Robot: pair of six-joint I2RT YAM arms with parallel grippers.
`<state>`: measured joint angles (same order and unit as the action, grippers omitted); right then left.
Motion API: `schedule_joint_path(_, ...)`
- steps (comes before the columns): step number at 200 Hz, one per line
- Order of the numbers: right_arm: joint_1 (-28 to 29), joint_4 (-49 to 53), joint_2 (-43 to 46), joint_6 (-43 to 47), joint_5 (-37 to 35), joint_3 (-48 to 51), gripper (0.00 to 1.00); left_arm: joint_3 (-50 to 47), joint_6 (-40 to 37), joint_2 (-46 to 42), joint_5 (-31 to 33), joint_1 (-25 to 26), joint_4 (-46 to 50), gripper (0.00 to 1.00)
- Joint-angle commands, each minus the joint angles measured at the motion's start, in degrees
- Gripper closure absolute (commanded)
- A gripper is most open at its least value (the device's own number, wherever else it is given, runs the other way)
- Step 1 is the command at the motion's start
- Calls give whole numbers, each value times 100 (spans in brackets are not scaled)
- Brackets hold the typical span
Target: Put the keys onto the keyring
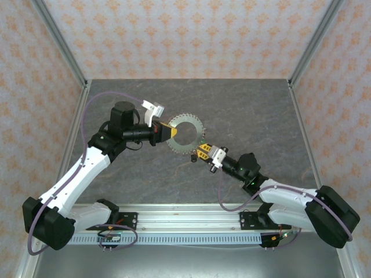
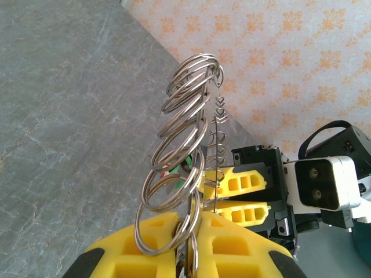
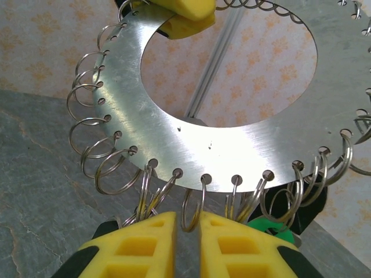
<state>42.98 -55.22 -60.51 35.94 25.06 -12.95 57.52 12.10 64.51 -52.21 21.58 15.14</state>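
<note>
Grey stone-patterned table (image 1: 261,116) lies beneath the toothed keyring (image 1: 203,134), held off it. Left gripper (image 1: 171,132) clamps tight on its rim. Right gripper (image 3: 188,243), nearly closed, nears one split ring (image 3: 184,208) beside a green key (image 3: 266,223).

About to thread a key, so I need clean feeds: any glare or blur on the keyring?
Right wrist: the keyring shows a soft sheen but no washout, and its holes are crisp. Left wrist: the keyring is edge-on, and the small loops are sharp with bright glints. Top external: the light is even, and the loops are barely resolved.
</note>
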Motion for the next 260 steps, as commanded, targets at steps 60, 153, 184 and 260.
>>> schedule_joint_path(60, 26, 974, 998, 379, 244, -51, 81, 94, -76, -163, 15, -32, -133, 100)
schedule_joint_path(153, 26, 99, 474, 474, -123, -155, 81, 121, -28, -132, -22, -31, -111, 100)
schedule_joint_path(184, 26, 23, 444, 493, -188, -193, 81, 120, -15, -136, -13, -31, -120, 100)
schedule_joint_path(260, 26, -83, 242, 462, -133, -269, 84, 155, 55, -134, -20, -32, -158, 100)
